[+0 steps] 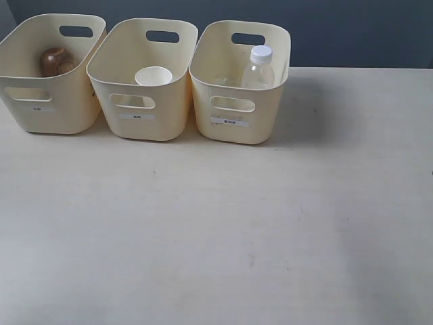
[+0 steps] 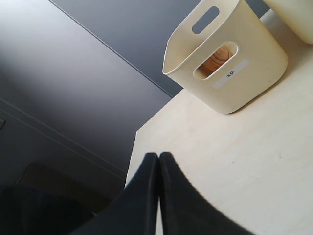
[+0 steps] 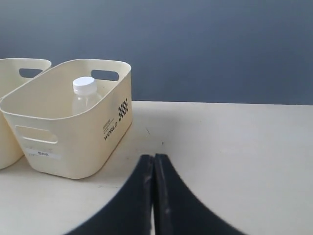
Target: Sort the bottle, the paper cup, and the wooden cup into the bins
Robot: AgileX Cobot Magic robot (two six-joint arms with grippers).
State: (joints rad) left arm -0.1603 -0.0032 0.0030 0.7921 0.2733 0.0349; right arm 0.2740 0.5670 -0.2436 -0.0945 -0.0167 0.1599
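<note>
Three cream-yellow bins stand in a row at the back of the table. The wooden cup [image 1: 57, 61] lies in the left bin [image 1: 27, 112], and shows through the handle cutout [image 2: 215, 61] in the left wrist view. The white paper cup [image 1: 153, 76] stands in the middle bin [image 1: 169, 115]. The clear bottle [image 1: 259, 68] with its white cap stands in the right bin [image 1: 267, 112]; the right wrist view shows the bottle [image 3: 85, 95] too. My left gripper [image 2: 159, 155] is shut and empty over the table's corner. My right gripper [image 3: 153, 156] is shut and empty, apart from the right bin [image 3: 83, 142]. Neither gripper shows in the exterior view.
The pale table [image 1: 223, 230] stretches in front of the bins. Its left edge [image 2: 134, 147] drops off to a dark floor in the left wrist view. A dark blue-grey wall [image 1: 352, 30] stands behind the bins.
</note>
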